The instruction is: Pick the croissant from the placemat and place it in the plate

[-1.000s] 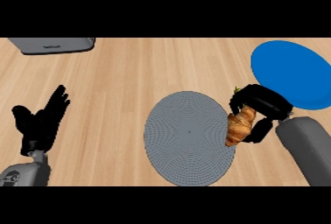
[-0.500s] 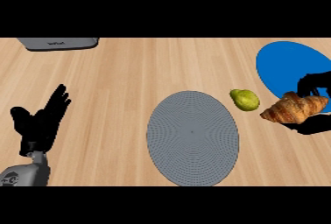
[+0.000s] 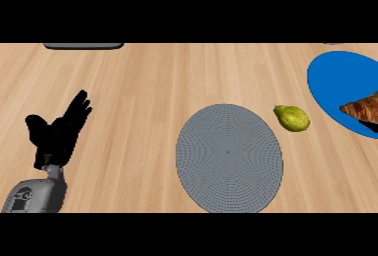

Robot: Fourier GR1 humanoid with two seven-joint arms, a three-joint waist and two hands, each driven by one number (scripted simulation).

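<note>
croissant [image 3: 363, 110] over plate [image 3: 331, 80], cut by right edge

1 croissant [image 3: 363, 110], brown; only part shows at the R edge. 1 plate [image 3: 328, 75], blue. 1 mat [image 3: 229, 157], grey & round. 1 fruit [image 3: 292, 118], yellow-green; can't tell what kind. 1 counter [image 3: 148, 90], wood, w/ many planks, too many to count. 1 left hand [image 3: 59, 132], black, & 1 arm [image 3: 33, 195], grey. 1 bit of right hand, black. 2 grey things [image 3: 83, 46] at the top edge, mostly cut off; can't tell what they are. Food: 2 (croissant + fruit). Flat round things: 2 (plate + mat). Robot bits: 3 (left hand + arm + bit of right hand). Grey stuff: 4 (mat, arm, 2 grey things). Blue stuff: 1 (plate).
</note>
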